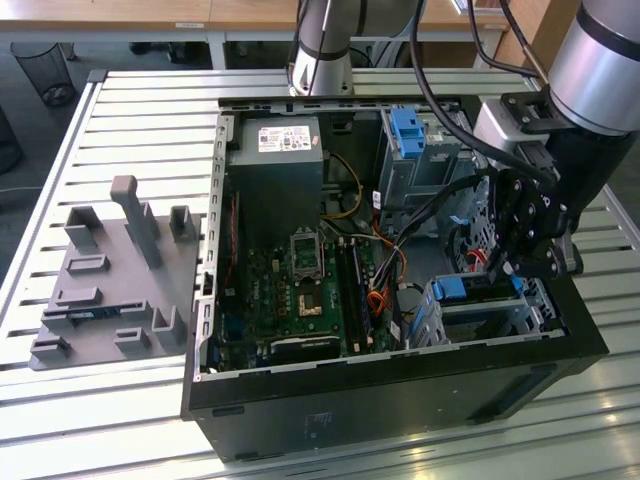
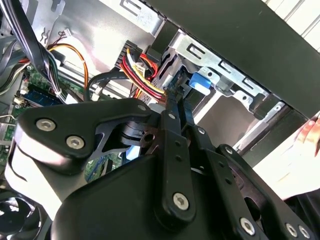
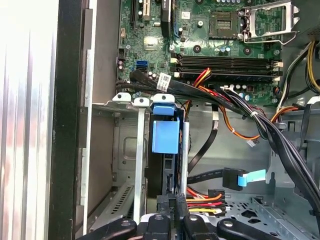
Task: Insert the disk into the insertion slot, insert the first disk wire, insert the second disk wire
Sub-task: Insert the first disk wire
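Observation:
The disk [image 1: 465, 290], in its blue caddy, sits inside the insertion slot [image 1: 500, 322], the low grey cage at the case's front corner on the exterior view's right. In the first wrist view the blue caddy tab [image 3: 165, 134] stands upright in the cage [image 3: 127, 150]. My gripper [image 1: 497, 268] hangs at the disk's rear end. Its narrow fingers [image 3: 168, 204] are shut on the connector of a red, yellow and black wire bundle [image 3: 202, 199], held against the disk's edge. In the second wrist view the fingertips [image 2: 172, 95] meet that bundle [image 2: 142, 75]. A black cable with a blue pull tab [image 3: 235, 178] lies loose beside it.
A taller metal bay with a blue tab [image 1: 405, 128] stands behind the cage. The power supply [image 1: 275, 160] and the motherboard [image 1: 300, 290] fill the case's other half. Cable bundles [image 3: 270, 130] cross near my fingers. A grey fixture plate [image 1: 110, 280] lies on the slatted table at the exterior view's left.

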Controlling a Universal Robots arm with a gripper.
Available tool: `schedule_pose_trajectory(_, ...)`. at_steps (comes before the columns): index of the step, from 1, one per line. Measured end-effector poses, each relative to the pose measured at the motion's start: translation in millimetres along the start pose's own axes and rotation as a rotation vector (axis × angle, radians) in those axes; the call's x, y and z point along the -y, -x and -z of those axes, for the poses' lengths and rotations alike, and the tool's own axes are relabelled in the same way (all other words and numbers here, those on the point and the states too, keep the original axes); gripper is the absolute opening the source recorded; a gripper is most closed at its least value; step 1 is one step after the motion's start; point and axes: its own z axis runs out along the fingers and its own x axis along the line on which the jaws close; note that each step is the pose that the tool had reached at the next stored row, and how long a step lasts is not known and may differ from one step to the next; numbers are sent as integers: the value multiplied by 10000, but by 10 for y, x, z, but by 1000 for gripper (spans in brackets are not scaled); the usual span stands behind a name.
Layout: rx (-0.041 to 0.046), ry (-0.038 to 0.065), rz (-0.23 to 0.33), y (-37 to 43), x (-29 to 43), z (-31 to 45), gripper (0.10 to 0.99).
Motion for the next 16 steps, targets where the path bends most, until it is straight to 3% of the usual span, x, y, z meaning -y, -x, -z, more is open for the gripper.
schedule_pose_trajectory(7,4,1,0,1,0,-8,176)
schedule_pose_trajectory(8,3,0,0,0,0,-5,243)
schedule_pose_trajectory(16,2,3,0,-2,1,60,243)
